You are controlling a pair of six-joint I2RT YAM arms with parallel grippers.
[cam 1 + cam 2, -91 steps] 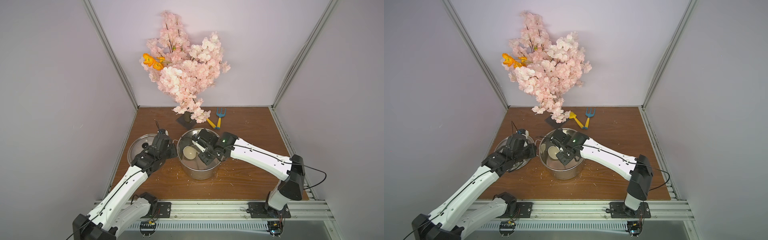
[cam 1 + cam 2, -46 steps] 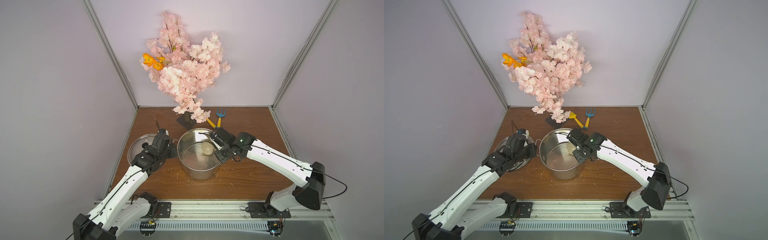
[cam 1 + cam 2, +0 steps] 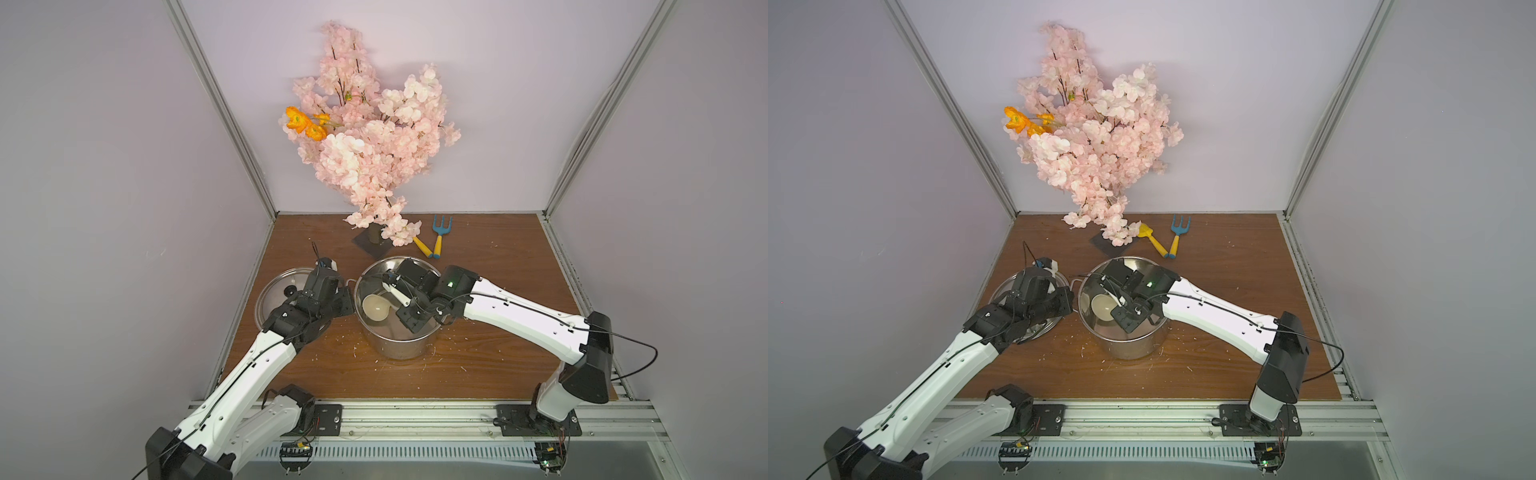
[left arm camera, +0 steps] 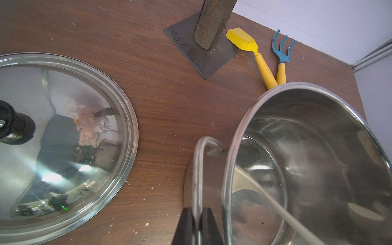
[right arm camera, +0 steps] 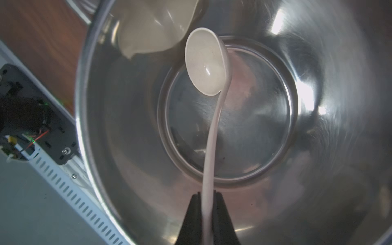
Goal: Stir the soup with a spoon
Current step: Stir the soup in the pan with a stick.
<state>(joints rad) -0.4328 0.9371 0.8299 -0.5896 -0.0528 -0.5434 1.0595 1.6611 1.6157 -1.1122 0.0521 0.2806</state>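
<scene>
The steel pot (image 3: pixel 399 347) stands mid-table in both top views. Its inside (image 5: pixel 244 118) is bare shiny steel, and no coloured soup shows. The cream spoon (image 5: pixel 204 63) hangs inside with its bowl (image 3: pixel 375 308) near the pot's left wall, clear of the bottom. My right gripper (image 5: pixel 207 194) reaches down over the pot (image 3: pixel 1133 345) and is shut on the spoon's slim handle (image 5: pixel 212 137). My left gripper (image 4: pixel 196 210) is shut on the pot's left side handle (image 4: pixel 198 169), up near the pot's rim.
A steel lid (image 3: pixel 278 291) with a black knob lies left of the pot, partly under my left arm. Behind the pot stand a pink blossom tree on a metal base plate (image 3: pixel 374 245), a blue garden fork (image 3: pixel 440 232) and a yellow-handled tool (image 3: pixel 424 247). Crumbs dot the wood.
The right gripper carried the spoon bowl from the pot's left side over to the right, and it is now back at the left. The left arm has not moved.
</scene>
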